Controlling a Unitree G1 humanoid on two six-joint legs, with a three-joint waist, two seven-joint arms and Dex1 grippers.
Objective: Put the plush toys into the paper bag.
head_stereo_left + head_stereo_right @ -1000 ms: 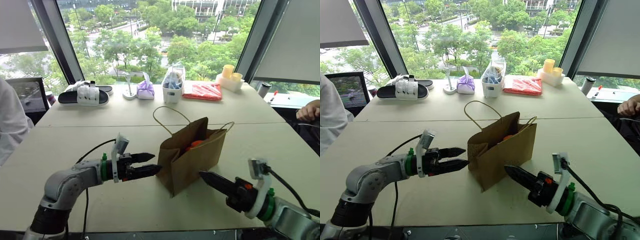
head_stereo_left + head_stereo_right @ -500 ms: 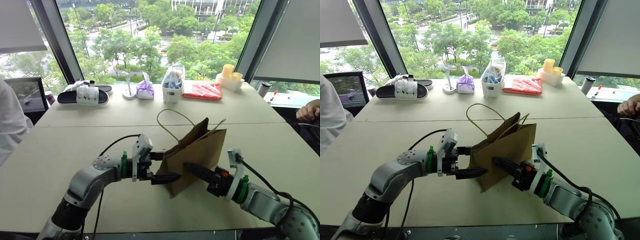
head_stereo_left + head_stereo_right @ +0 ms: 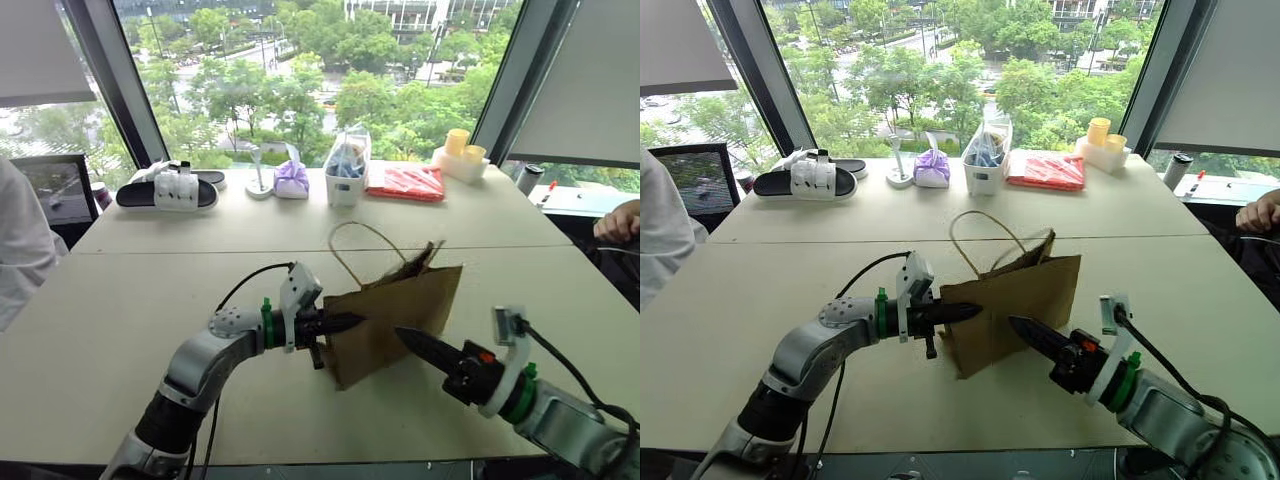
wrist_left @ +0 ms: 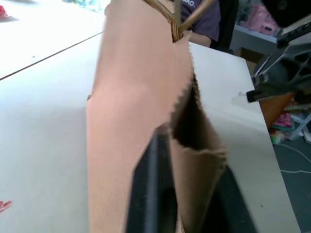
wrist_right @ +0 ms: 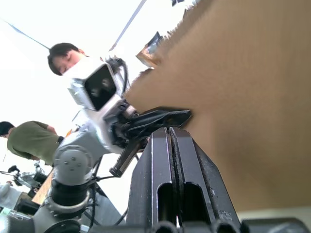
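Left claw (image 3: 345, 322) is pinched on the near edge of the brown paper bag (image 3: 400, 315), which stands mid-tabletop (image 3: 120, 290). Right claw (image 3: 412, 342), fingers pressed together and empty, hovers before the bag's front. Judged step: turning the bag by its edge; next, squaring it up on the table.

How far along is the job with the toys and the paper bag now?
Done: no plush toy lies on the table; whether the toys sit inside the paper bag cannot be seen. In hand: the left end effector is shut on the bag's edge; the right end effector is shut, beside it. Left: confirming contents.
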